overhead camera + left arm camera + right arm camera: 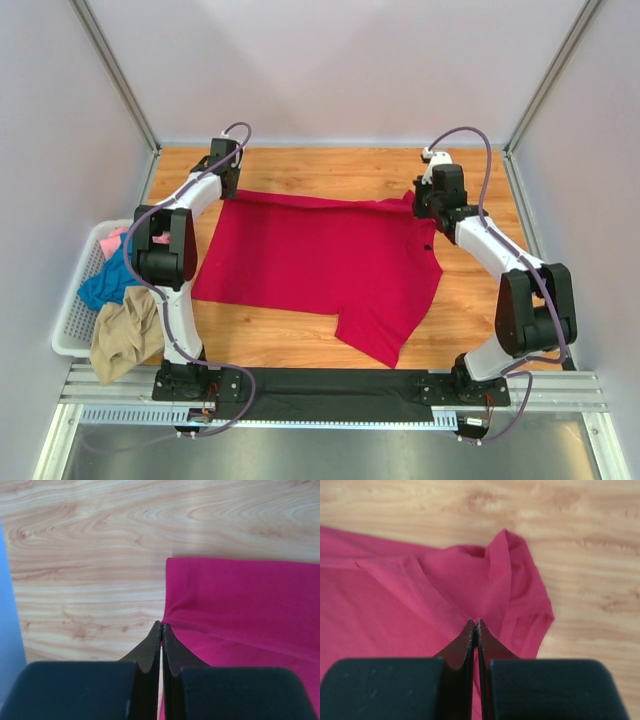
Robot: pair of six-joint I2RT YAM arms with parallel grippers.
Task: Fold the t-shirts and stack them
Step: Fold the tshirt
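Observation:
A large crimson red t-shirt [320,260] lies spread across the middle of the wooden table. My left gripper [228,186] is at its far left corner and is shut on the cloth edge [172,615]. My right gripper [424,205] is at its far right corner and is shut on a bunched fold of the shirt [490,590]. A sleeve [385,335] trails toward the near edge. Teal blue [105,285], pink [115,240] and tan [125,335] t-shirts lie heaped in the basket at the left.
A white lattice basket [70,320] sits at the left edge of the table. Grey walls close in the table on the left, back and right. A dark mat [330,385] runs along the near edge between the arm bases.

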